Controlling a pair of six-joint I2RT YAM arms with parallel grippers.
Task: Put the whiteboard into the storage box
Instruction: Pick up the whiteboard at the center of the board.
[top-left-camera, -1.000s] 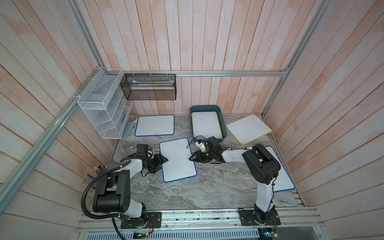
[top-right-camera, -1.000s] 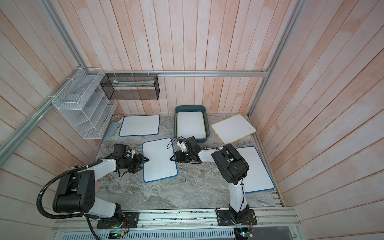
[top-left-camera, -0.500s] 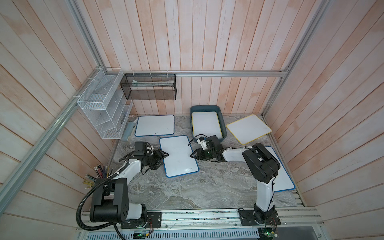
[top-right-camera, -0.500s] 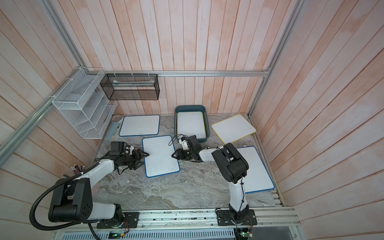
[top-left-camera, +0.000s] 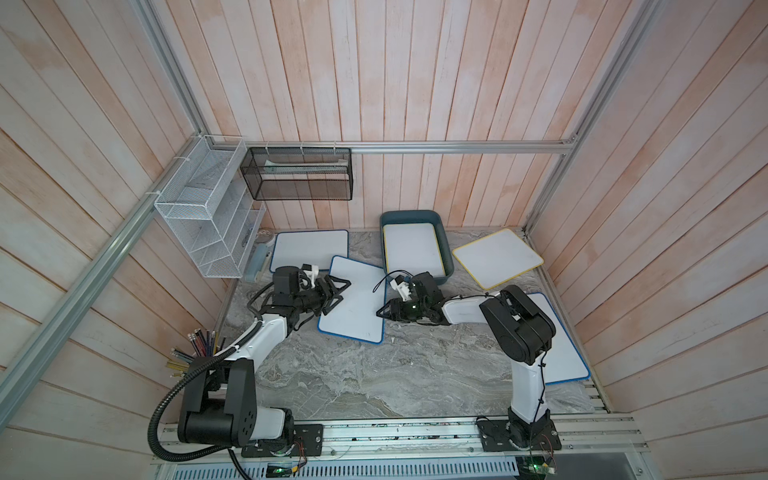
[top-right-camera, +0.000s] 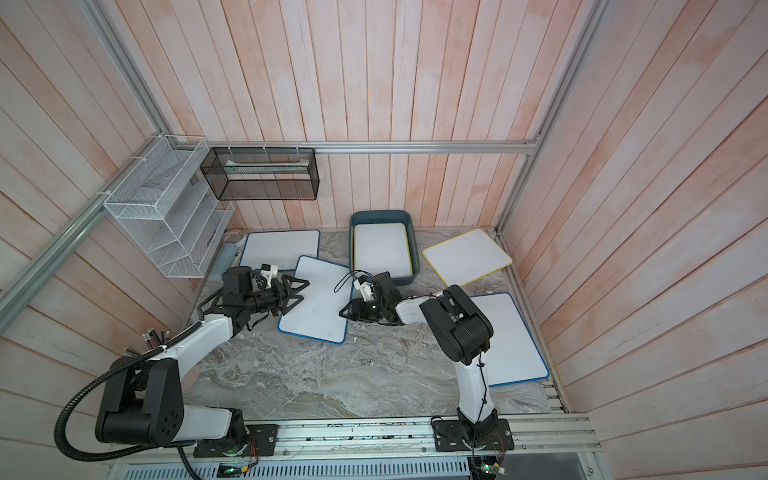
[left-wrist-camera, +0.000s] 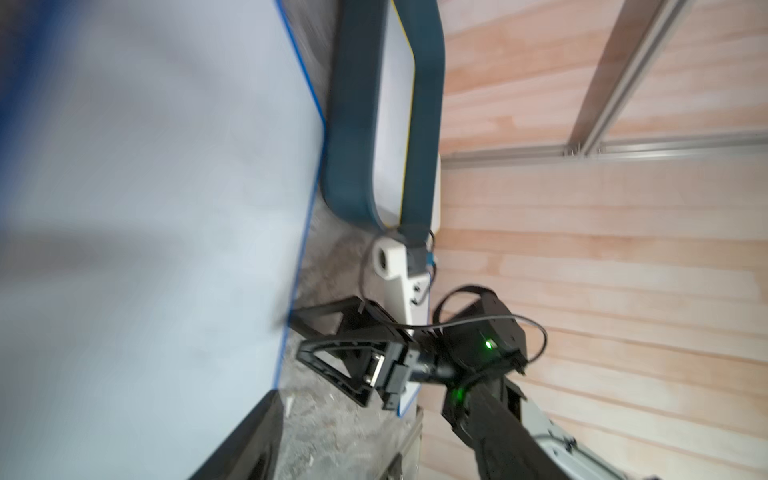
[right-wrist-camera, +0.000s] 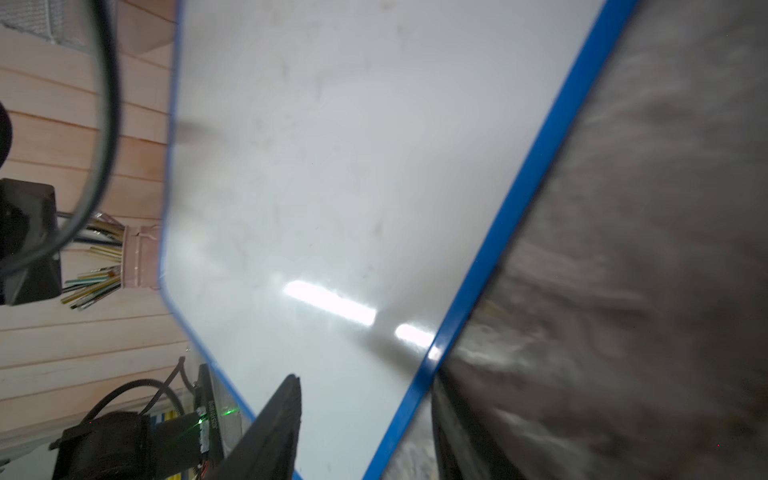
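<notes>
A blue-framed whiteboard (top-left-camera: 355, 301) (top-right-camera: 318, 305) is tilted, left edge up, over the marble table, just in front and to the left of the teal storage box (top-left-camera: 446, 257) (top-right-camera: 409, 232). The box holds a yellow-framed board. My left gripper (top-left-camera: 343, 292) (top-right-camera: 303, 291) is open at the blue-framed board's left edge. My right gripper (top-left-camera: 379, 312) (right-wrist-camera: 365, 382) is open at its right edge. In the right wrist view the blue frame runs between the fingers, one over the white face (right-wrist-camera: 332, 187). The left wrist view shows the board (left-wrist-camera: 145, 208), the box (left-wrist-camera: 353, 124) and the right gripper (left-wrist-camera: 293, 336).
Another blue-framed board (top-left-camera: 309, 249) lies at the back left and a yellow-framed one (top-left-camera: 496, 257) lies right of the box. A large blue-framed board (top-left-camera: 557, 345) is under the right arm. A white wire rack (top-left-camera: 208, 220), a black mesh basket (top-left-camera: 297, 174) and a pencil cup (top-left-camera: 199, 345) are on the left.
The blue-framed whiteboard has tilted, its left edge lifted well off the table and its right edge still low. The left gripper rose with the left edge and the right one stayed low at the right edge, jaws unchanged.
</notes>
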